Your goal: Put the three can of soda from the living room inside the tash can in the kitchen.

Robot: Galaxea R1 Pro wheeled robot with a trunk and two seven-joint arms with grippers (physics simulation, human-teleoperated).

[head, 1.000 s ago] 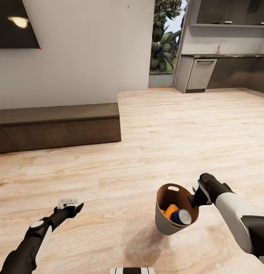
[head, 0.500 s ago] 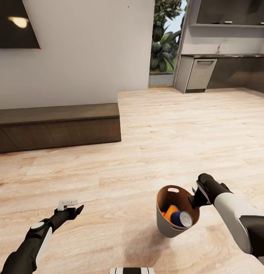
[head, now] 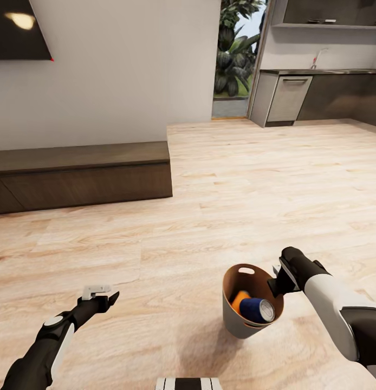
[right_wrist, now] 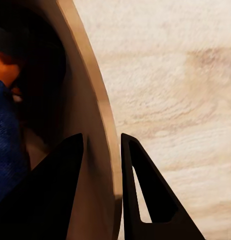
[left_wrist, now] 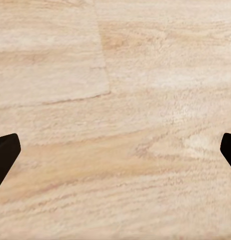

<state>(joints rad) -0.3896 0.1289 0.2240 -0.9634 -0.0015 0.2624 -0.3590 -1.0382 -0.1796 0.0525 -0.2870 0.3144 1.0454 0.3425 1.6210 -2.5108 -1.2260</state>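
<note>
- The bin (head: pixel 239 319) hangs above the floor (head: pixel 253 184) at near right, tilted, its shadow on the boards beneath it.
- Inside it lie a blue can (head: pixel 257 310) and an orange can (head: pixel 239 299); a third cannot be made out.
- The right gripper (head: pixel 276 283) pinches the bin's right rim; in the right wrist view one finger (right_wrist: pixel 50 195) is inside the wall (right_wrist: pixel 93 150), the other outside.
- The left gripper (head: pixel 101 295) hovers at near left over bare floor, spread wide and holding nothing.
- A long low cabinet (head: pixel 82 176) stands against the left wall.
- The kitchen (head: pixel 318 81) lies far right, well apart from the bin.
</note>
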